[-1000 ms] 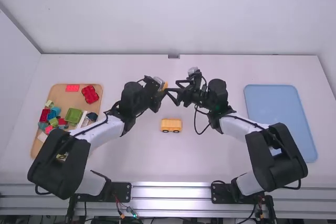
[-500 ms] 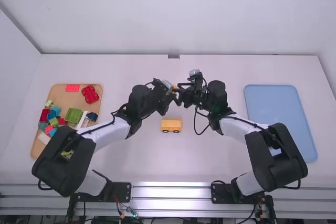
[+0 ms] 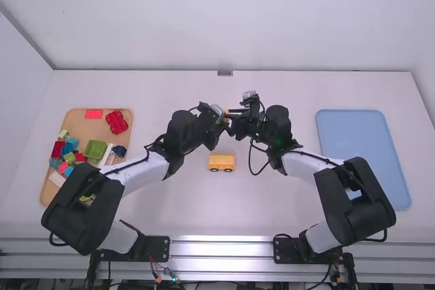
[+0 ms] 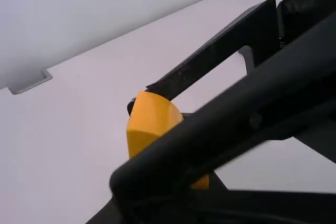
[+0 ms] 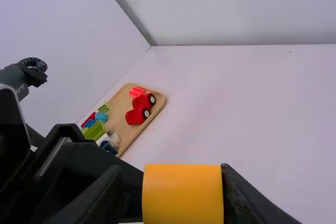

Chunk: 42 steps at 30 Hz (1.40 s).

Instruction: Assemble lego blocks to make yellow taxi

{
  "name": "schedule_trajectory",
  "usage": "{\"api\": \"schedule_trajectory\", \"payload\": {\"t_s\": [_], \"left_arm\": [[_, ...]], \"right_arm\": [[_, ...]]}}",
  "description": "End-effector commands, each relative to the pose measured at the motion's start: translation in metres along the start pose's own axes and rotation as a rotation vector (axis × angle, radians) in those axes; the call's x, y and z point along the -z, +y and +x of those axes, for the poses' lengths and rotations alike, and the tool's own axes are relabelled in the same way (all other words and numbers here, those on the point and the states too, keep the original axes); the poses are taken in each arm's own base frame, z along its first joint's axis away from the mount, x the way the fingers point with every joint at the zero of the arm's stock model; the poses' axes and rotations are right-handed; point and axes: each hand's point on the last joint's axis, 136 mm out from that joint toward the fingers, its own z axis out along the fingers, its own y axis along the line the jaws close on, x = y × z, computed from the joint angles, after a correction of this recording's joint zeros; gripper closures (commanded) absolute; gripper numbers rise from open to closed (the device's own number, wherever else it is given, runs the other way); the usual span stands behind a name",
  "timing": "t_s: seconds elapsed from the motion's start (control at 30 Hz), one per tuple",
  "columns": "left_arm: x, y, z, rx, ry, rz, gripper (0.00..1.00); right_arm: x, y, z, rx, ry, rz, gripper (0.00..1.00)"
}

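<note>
Yellow, smooth plastic block (image 5: 182, 195) is clamped in the left pincer; the right pincer meets it there, still closing. A yellow wheeled block (image 3: 221, 161) stands on the counter (image 3: 183, 215), nearside of both.

The yellow block (image 5: 182, 195) looks like smooth plastic with a soft sheen, as does the wheeled yellow piece (image 3: 221, 161). Red wheeled pieces (image 5: 137, 116) and a green block (image 3: 95, 150) are smooth plastic too (the red a touch glossier). They sit on a wooden tray (image 3: 83, 128), pale and satin-smooth. The blue tray (image 3: 360, 147) looks like smooth, matt plastic. The desk (image 3: 272, 202) is smooth with a dull finish. The rail (image 3: 221, 258) along its near edge is shiny metal. The right claw (image 3: 228, 115) appears to be black plastic, mostly matt, and the arm links (image 3: 141, 171) are smooth, white and faintly satiny.
</note>
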Motion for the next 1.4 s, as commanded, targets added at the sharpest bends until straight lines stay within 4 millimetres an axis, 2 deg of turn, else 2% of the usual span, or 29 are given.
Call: {"api": "schedule_trajectory", "payload": {"t_s": [0.0,0.13,0.23,0.3,0.33,0.4,0.43,0.5,0.6,0.63,0.8,0.9,1.0,1.1,1.17,1.27,1.3,1.37], "left_arm": [[0.0,-0.003,0.001,-0.004,-0.001,0.012,0.98],[0.0,-0.003,0.001,-0.004,-0.002,0.012,0.98],[0.0,-0.003,0.001,-0.004,-0.002,0.013,0.99],[0.0,-0.003,0.001,-0.004,-0.002,0.013,0.98],[0.0,-0.003,0.001,-0.004,-0.002,0.013,0.95],[0.0,-0.003,0.001,0.004,-0.001,0.012,0.54],[0.0,-0.003,0.001,0.004,-0.001,0.013,0.49],[0.0,-0.004,0.001,0.005,0.0,0.019,0.01],[0.0,-0.004,0.004,0.008,0.008,0.02,0.01],[0.001,0.001,0.008,0.016,0.024,0.005,0.01],[0.003,0.018,0.026,0.03,0.099,-0.109,0.01],[0.009,0.04,0.041,0.034,0.166,-0.243,0.01],[0.015,0.051,0.05,0.034,0.211,-0.313,0.01],[0.023,0.06,0.05,0.015,0.224,-0.352,0.01],[0.023,0.058,0.047,-0.019,0.219,-0.312,0.01],[0.029,0.044,0.032,-0.082,0.169,-0.134,0.01],[0.03,0.043,0.031,-0.086,0.166,-0.122,0.01],[0.041,0.031,0.022,-0.126,0.106,0.049,0.01]], "right_arm": [[-0.004,0.008,0.008,0.0,0.025,-0.033,0.6],[-0.004,0.007,0.008,-0.001,0.025,-0.031,0.67],[-0.004,0.008,0.008,-0.002,0.026,-0.032,0.77],[-0.004,0.008,0.009,-0.001,0.027,-0.033,0.8],[-0.004,0.008,0.009,-0.002,0.026,-0.033,0.82],[-0.004,0.008,0.008,-0.001,0.024,-0.03,0.83],[-0.004,0.007,0.007,-0.001,0.021,-0.028,0.83],[-0.004,0.005,0.003,0.01,0.0,-0.01,0.85],[-0.003,-0.005,-0.005,0.019,-0.037,0.045,0.85],[-0.001,-0.016,-0.01,0.048,-0.06,0.097,0.86],[0.005,-0.041,-0.013,0.075,-0.033,0.224,0.86],[0.013,-0.064,-0.008,0.071,0.101,0.345,0.86],[0.023,-0.079,-0.004,0.085,0.21,0.435,0.86],[0.037,-0.088,0.003,0.122,0.35,0.503,0.88],[0.043,-0.089,0.007,0.147,0.406,0.51,0.88],[0.055,-0.087,0.023,0.22,0.541,0.492,0.88],[0.056,-0.087,0.025,0.23,0.553,0.487,0.88],[0.063,-0.083,0.041,0.276,0.639,0.457,0.87]]}}
